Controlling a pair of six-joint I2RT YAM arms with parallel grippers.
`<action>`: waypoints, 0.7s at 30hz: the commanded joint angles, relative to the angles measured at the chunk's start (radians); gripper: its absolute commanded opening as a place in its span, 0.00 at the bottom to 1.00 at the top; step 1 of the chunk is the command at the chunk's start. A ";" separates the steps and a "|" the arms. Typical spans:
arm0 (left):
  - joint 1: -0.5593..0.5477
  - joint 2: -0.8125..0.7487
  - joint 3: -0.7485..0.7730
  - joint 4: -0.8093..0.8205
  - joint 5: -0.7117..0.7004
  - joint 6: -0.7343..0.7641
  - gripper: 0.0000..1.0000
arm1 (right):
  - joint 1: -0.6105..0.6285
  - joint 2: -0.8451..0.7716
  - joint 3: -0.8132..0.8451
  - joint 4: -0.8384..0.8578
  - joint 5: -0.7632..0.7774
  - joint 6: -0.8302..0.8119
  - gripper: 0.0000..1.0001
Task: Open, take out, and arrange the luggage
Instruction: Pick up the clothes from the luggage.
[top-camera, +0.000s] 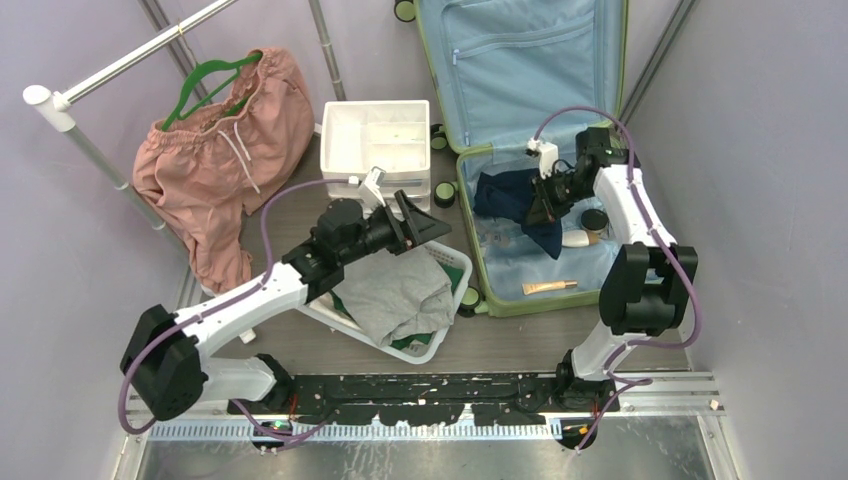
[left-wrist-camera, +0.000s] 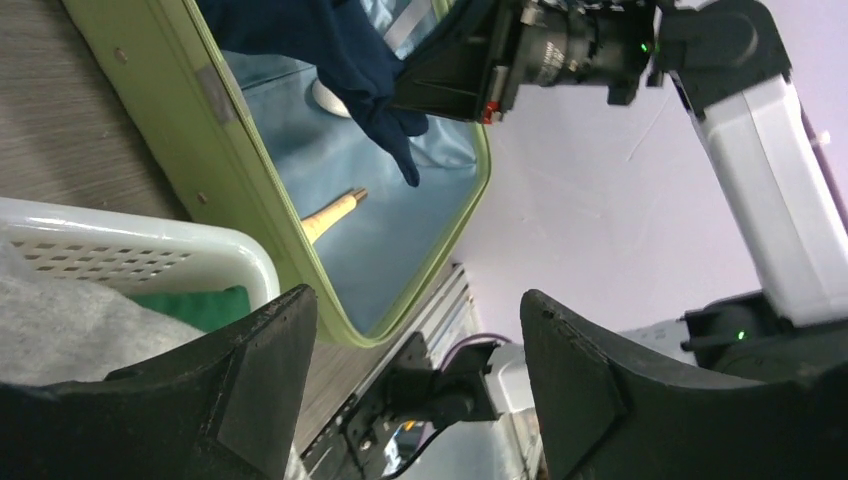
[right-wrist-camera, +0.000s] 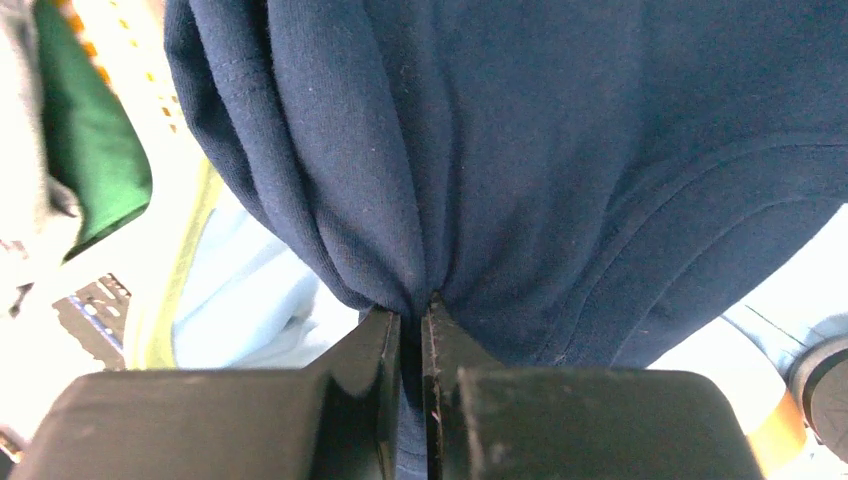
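Right wrist: your right gripper (right-wrist-camera: 422, 330) is clamping navy cloth (right-wrist-camera: 500, 150) over the luggage (top-camera: 520, 70), basket (top-camera: 405, 352) lying leftward; left gripper (left-wrist-camera: 420, 320) gaping

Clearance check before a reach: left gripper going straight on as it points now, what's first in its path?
Probably the right gripper with its navy cloth; the open left gripper points at it from above the white perforated plastic basket. Depth is uncertain.

White basket (top-camera: 415, 352) holds grey garment (top-camera: 395, 295). White drawer unit (top-camera: 385, 150) just behind. Pink garment (top-camera: 215, 165) on green hanger (top-camera: 203, 78), left.
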 joint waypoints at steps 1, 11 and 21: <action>-0.017 0.045 -0.007 0.200 -0.069 -0.187 0.75 | -0.010 -0.093 0.099 -0.102 -0.162 0.047 0.01; -0.109 0.145 0.077 0.163 -0.250 -0.221 0.81 | -0.008 -0.196 0.009 -0.065 -0.425 0.279 0.01; -0.172 0.278 0.211 0.103 -0.394 -0.218 0.83 | 0.043 -0.345 -0.279 0.274 -0.478 0.546 0.01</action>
